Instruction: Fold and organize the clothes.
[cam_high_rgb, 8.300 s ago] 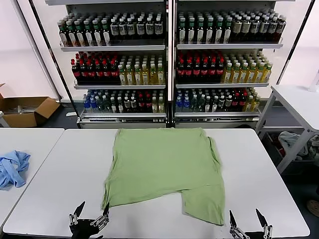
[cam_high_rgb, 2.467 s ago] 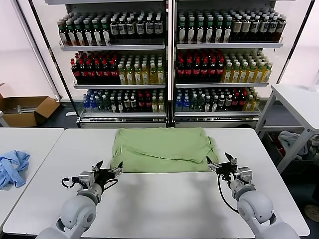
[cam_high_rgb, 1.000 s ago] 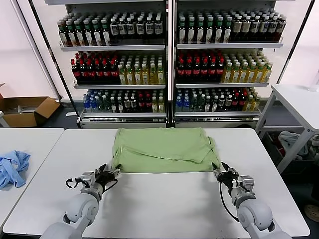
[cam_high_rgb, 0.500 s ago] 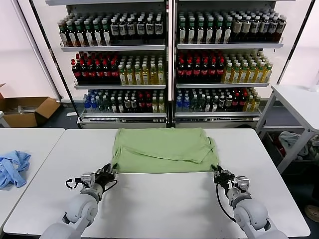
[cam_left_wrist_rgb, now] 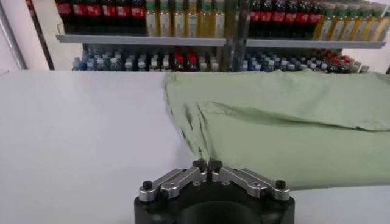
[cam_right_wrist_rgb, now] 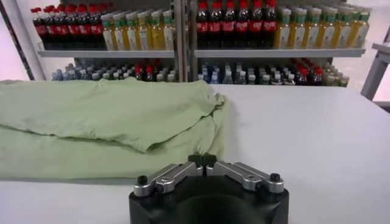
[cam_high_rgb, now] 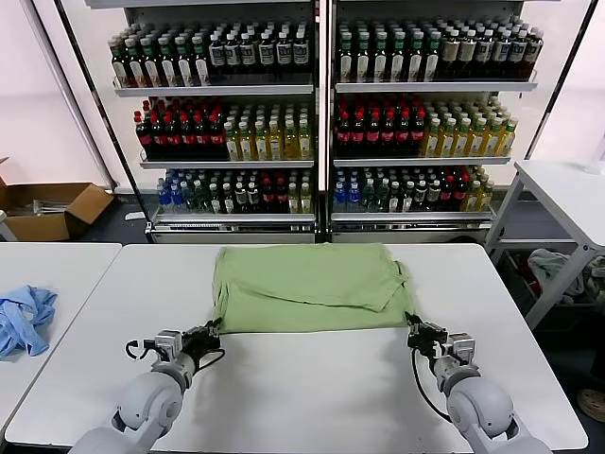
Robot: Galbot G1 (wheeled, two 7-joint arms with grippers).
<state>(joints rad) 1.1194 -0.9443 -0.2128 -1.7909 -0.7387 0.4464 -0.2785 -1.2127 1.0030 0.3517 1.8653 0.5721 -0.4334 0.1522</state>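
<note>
Toward the far edge of the white table (cam_high_rgb: 312, 388) I see the light green shirt (cam_high_rgb: 307, 288) lying folded once, its doubled near hem running across the middle; my left gripper (cam_high_rgb: 210, 330) sits at the hem's left corner with its jaws closed, and my right gripper (cam_high_rgb: 412, 331) mirrors it at the right corner, jaws also together. Each seems to pinch the cloth edge, though the fingertips hide the contact; a blue garment (cam_high_rgb: 24, 319) lies on the neighbouring table to the left.
</note>
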